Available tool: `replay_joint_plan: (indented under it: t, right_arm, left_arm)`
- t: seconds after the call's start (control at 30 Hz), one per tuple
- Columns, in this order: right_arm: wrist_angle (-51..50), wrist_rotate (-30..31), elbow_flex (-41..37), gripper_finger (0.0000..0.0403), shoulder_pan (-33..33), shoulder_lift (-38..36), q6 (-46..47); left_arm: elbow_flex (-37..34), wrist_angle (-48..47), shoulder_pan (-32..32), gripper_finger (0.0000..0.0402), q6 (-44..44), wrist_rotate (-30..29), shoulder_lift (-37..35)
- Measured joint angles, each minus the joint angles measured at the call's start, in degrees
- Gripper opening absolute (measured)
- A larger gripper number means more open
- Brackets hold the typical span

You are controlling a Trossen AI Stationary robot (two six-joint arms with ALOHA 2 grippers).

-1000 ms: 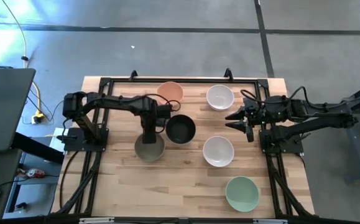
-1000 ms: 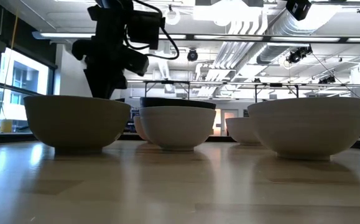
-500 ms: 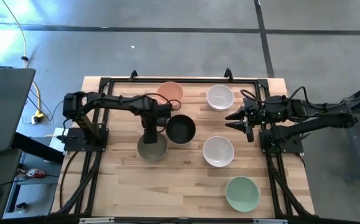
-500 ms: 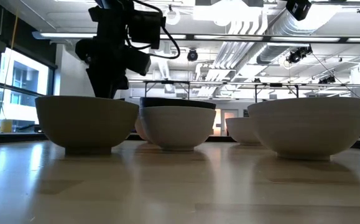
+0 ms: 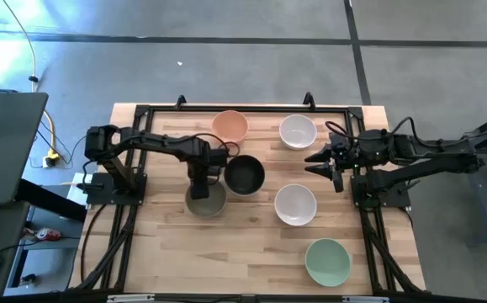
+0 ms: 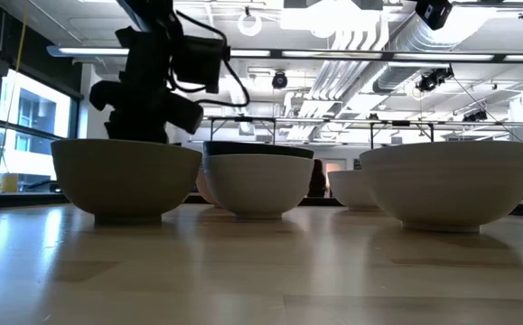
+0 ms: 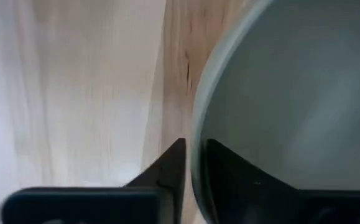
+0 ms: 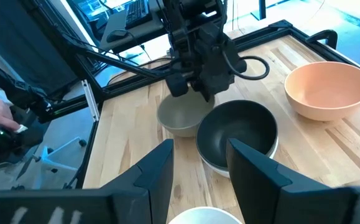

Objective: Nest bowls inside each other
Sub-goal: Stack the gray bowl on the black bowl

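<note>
Olive-grey bowl (image 5: 203, 202) is sitting on the table (image 5: 167, 252), just beside the black bowl (image 5: 245, 175). Left gripper (image 5: 200, 180) is straddling its rim, one finger inside and one outside, nearly shut, closing on it. Right gripper (image 5: 322, 162) is waiting open, near a white bowl (image 5: 298, 131).

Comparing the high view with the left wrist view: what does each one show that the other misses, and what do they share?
Only the high view shows the whole table: the peach bowl, black bowl, two white bowls, pale green bowl, and the right gripper open, waiting at the right side. Only the left wrist view shows the left gripper's fingers straddling the rim, one outside and one inside. Both show the olive-grey bowl with the left gripper at its rim.
</note>
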Motion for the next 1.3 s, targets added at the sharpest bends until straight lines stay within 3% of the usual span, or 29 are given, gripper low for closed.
replay_joint_plan:
  t: [0.1, 0.57, 0.97, 1.3]
  right_arm:
    - [0.0, 0.0, 0.0, 0.0142, 0.0, 0.0, -0.4]
    - [0.0, 0.0, 0.0, 0.0142, 0.0, 0.0, -0.9]
    - [0.1, 0.5, 0.0, 0.0142, 0.0, 0.0, -1.3]
    - [0.1, 1.3, 0.0, 0.0142, 0.0, 0.0, -1.3]
  left_arm:
    - [-0.1, 0.0, 0.0, 0.0009, -0.3, 1.2, 0.0]
    - [3.6, -6.3, 2.1, 0.0002, 0.2, -0.1, -2.7]
    - [17.3, -13.1, 7.4, 0.0, -6.2, 0.0, -6.5]
    - [29.8, -12.9, 8.5, 0.0, -11.5, 0.3, -0.4]
